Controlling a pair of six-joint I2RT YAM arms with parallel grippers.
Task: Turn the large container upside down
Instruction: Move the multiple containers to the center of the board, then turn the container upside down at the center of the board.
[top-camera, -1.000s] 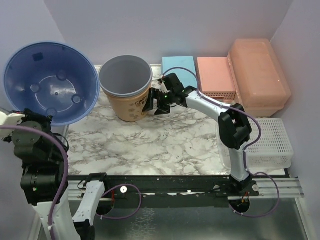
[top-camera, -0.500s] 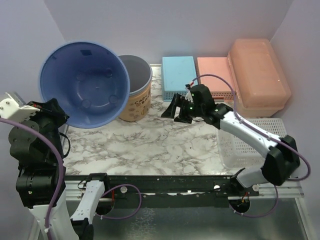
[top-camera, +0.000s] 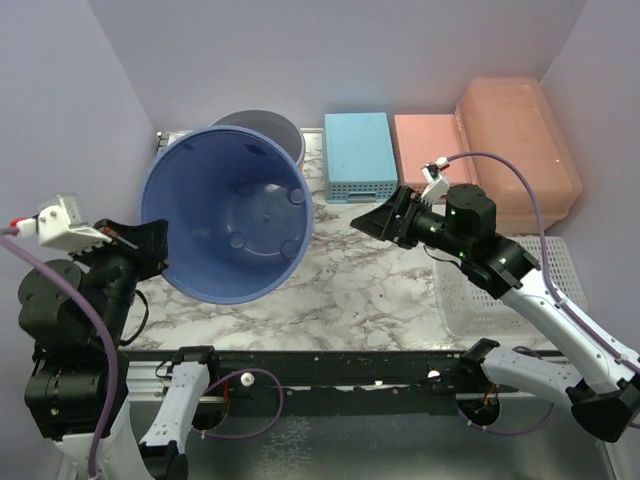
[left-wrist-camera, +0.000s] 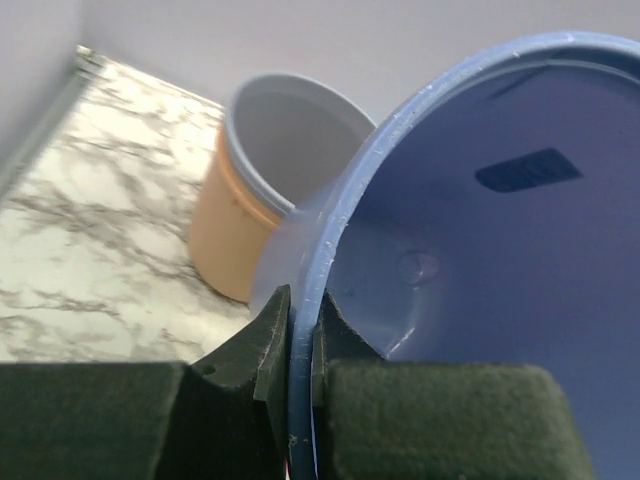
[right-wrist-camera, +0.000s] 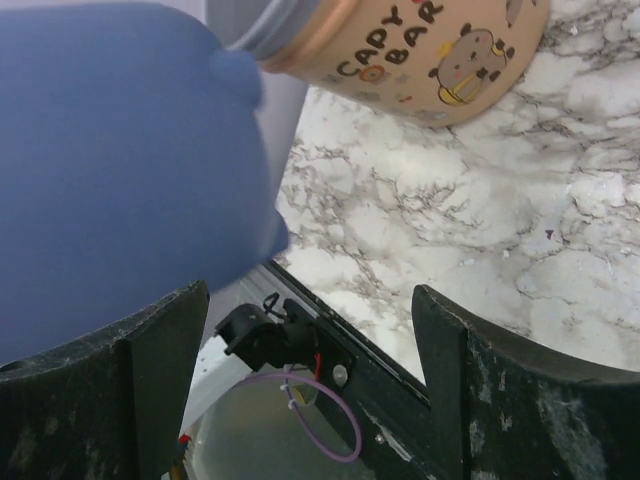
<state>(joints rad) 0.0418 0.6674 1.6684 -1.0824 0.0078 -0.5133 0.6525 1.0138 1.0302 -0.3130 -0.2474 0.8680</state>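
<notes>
A big blue round tub (top-camera: 230, 225), the largest thing in view, hangs tipped on its side above the marble top, its mouth facing up towards the camera. My left gripper (top-camera: 157, 247) is shut on its rim; the left wrist view shows the rim (left-wrist-camera: 330, 240) pinched between the pads, with the gripper (left-wrist-camera: 300, 335) low in the frame. The tub's outside fills the left of the right wrist view (right-wrist-camera: 120, 150). My right gripper (top-camera: 373, 224) is open and empty, right of the tub and apart from it (right-wrist-camera: 308, 300). The peach-orange lidded box (top-camera: 520, 150) sits untouched at the back right.
A round orange bucket with a grey rim (top-camera: 270, 124) stands behind the tub, and shows in both wrist views (left-wrist-camera: 235, 220) (right-wrist-camera: 430, 50). A light blue box (top-camera: 358, 150) and a pink basket (top-camera: 430, 150) stand at the back. A white basket (top-camera: 562, 272) lies under my right arm.
My left arm has swung the blue tub from the far left to the middle and tipped it further, so it covers the orange bucket. My right gripper has drawn back to the right.
</notes>
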